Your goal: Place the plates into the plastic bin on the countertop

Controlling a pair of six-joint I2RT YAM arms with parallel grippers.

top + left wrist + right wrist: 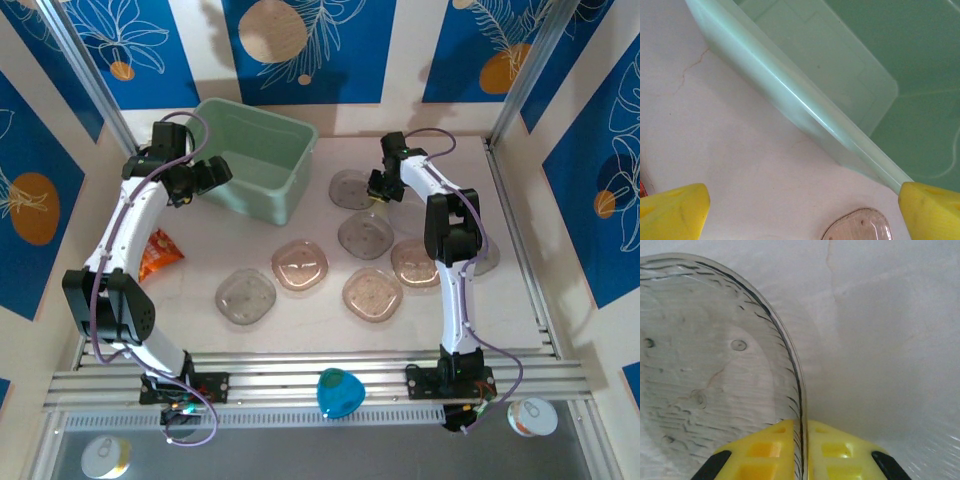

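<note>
Mint-green bin (262,170) sat far left on counter (310,315), its pale floor in plain view. Left gripper (214,172) hung at bin's near-left wall, yellow fingers (675,210) spread wide, holding nothing. Right gripper (378,190) pinched rim of plate (350,188) just right of bin, pads (840,450) clamped either side of rim. Other plates (300,264) lay scattered flat on counter, nearer arms. Orange packet (158,252) lay beside left arm.
</note>
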